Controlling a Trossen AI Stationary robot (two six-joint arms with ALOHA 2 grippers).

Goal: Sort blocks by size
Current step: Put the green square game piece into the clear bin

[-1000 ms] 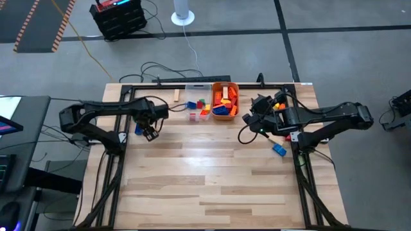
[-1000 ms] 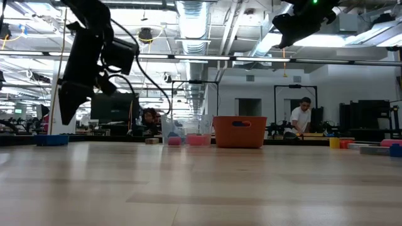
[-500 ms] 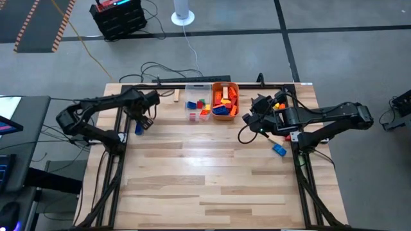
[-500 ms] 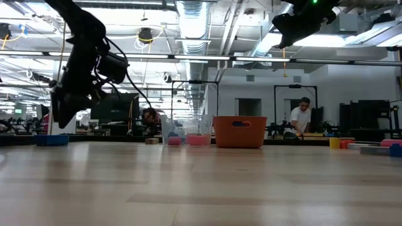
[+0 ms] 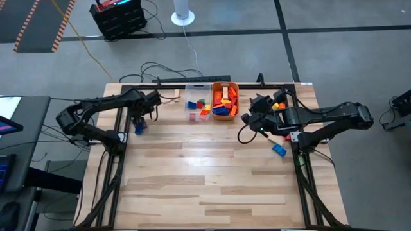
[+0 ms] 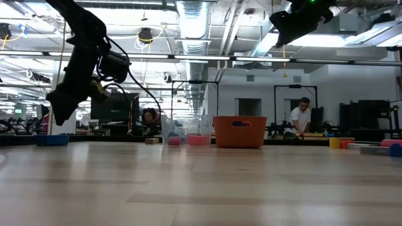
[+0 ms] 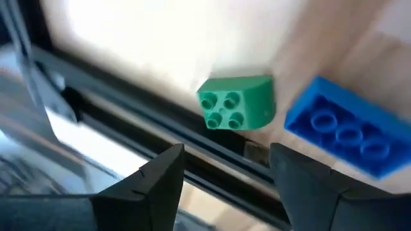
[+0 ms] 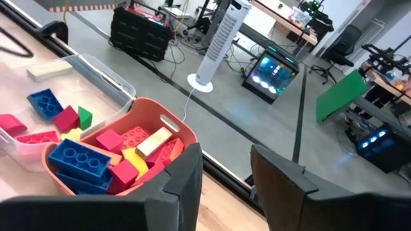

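Though partly cropped, blue block blurred

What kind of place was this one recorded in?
Probably a big open lab or workshop: a bare concrete floor around the table, a long ceiling light over rows of benches, and a person working at one.

Lighting's pretty even from above, the table shows no hard shadows, just soft ones under the arms. Down at table height the ceiling light strips blow out white and the arms go nearly black against them; the wood up close is soft and smeary. The left wrist shot is the rough one: strong white glare across the tabletop, motion blur on the green block and blue block, the dark fingers fuzzy. The right wrist shot is bright and sharp on both tubs, with its own fingers out of focus.
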